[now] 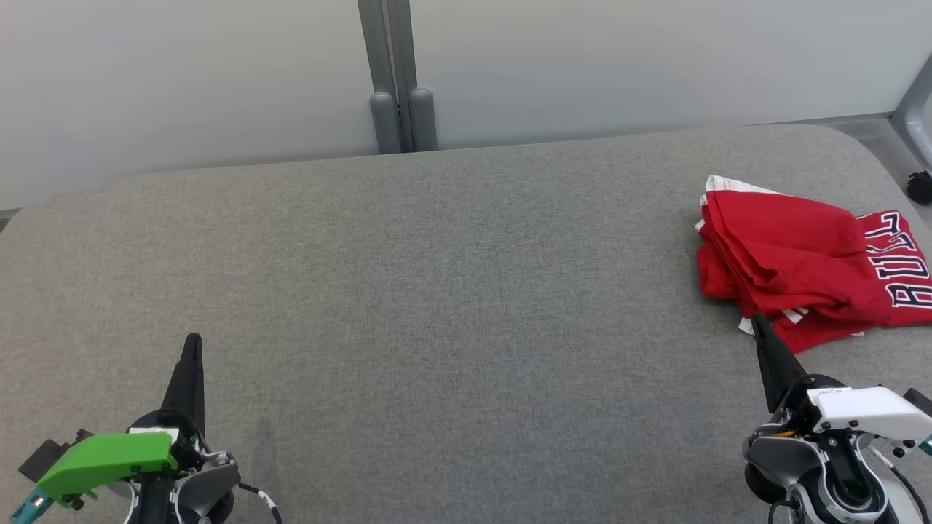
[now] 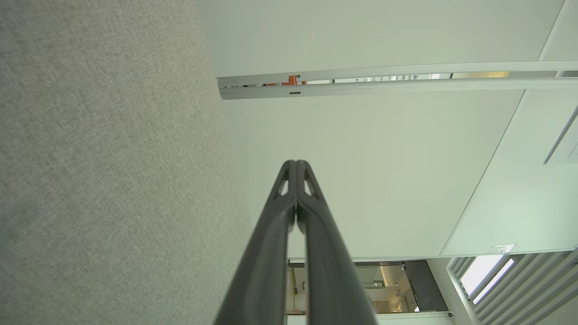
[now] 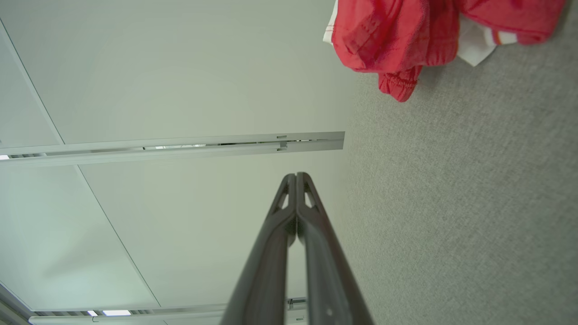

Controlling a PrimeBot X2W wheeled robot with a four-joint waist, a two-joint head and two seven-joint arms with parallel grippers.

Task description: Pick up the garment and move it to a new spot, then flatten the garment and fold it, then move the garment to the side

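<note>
Nearest, at the lower left of the head view, the left gripper [image 1: 193,340] points up the picture over the grey cloth-covered table [image 1: 437,291]; its wrist, under a green cover [image 1: 102,458], is cut off by the bottom edge; in the left wrist view the left gripper [image 2: 295,162] has its two dark fingers pressed together along their length with nothing between them. At the lower right, the right gripper [image 1: 757,322] leans slightly left, its white-covered wrist [image 1: 866,411] cut off by the corner; in the right wrist view the right gripper [image 3: 296,175] is likewise closed on nothing, its fingers aimed at the pale wall.

Just beyond that tip lies the garment [image 1: 794,255], red with white trim, on the table's far right part; the fingertip is clear of its near hem, though the two overlap there. Its long axis runs left to right across the head view; the left end is a stack of folded layers, and the right end carries dark, white-edged lettering turned on its side, cut off by the picture's edge so the word cannot be read whole. In the right wrist view the garment [image 3: 388,36] sits at the top, cropped by the frame, well apart from the fingers.

Beyond the table's far edge stand pale wall panels split by a grey post [image 1: 397,73]; a small dark thing [image 1: 921,185] at the right edge is too cropped to make out.
</note>
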